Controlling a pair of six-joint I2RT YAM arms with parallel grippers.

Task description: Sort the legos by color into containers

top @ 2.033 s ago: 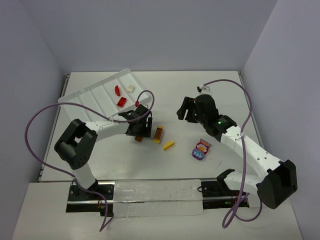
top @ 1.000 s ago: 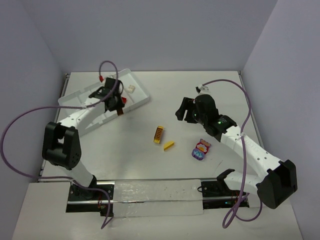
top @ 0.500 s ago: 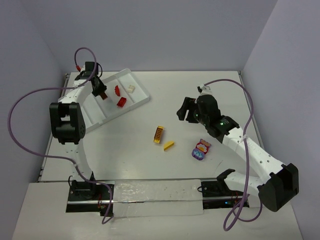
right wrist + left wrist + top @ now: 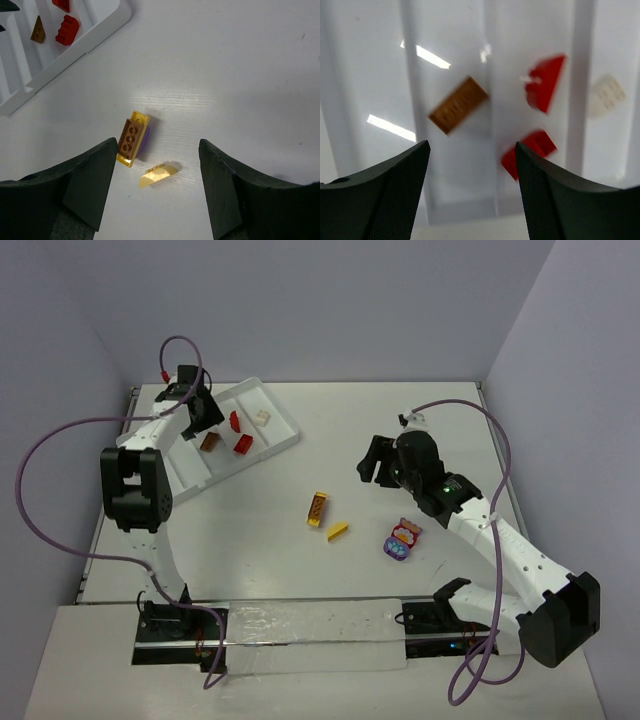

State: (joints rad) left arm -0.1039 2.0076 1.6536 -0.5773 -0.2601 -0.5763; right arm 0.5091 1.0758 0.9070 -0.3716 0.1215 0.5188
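Three tray [image 4: 375, 60] compartments: brown brick [image 4: 458, 105], two red bricks [image 4: 545, 87], seemingly white brick [image 4: 606, 95].

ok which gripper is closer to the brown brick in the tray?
Left. The left gripper hangs right above the brown brick; the right gripper is well off the tray, far to the right.

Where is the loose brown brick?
Top view, far left: the brown brick lies in the tray, in the compartment beside the two red bricks, just under the open left gripper.
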